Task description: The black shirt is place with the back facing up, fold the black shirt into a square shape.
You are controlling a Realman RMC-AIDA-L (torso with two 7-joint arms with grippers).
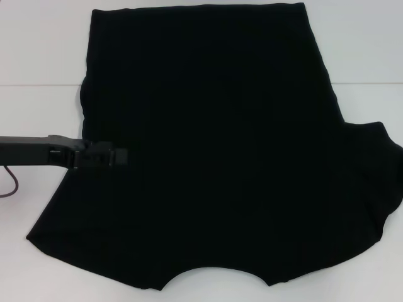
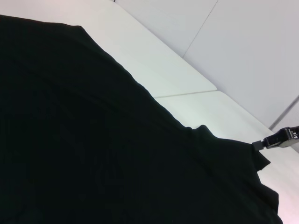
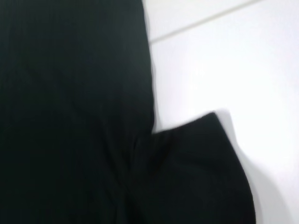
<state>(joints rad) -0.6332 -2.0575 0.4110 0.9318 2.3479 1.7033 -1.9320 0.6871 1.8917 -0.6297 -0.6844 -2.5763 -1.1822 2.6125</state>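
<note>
The black shirt (image 1: 214, 145) lies spread flat on the white table (image 1: 38, 50), with its curved neckline at the near edge and its hem at the far side. The right sleeve (image 1: 378, 170) sticks out sideways; it also shows in the right wrist view (image 3: 201, 172). My left arm reaches in from the left, with the left gripper (image 1: 113, 156) raised over the shirt's left edge at mid height. In the left wrist view, part of the right gripper (image 2: 268, 142) shows at the tip of the right sleeve (image 2: 233, 158). It is outside the head view.
A seam (image 1: 38, 84) runs across the table top behind the shirt's middle. A reddish cable (image 1: 9, 182) hangs by the left arm at the left edge. Bare white table surrounds the shirt on the left and far right.
</note>
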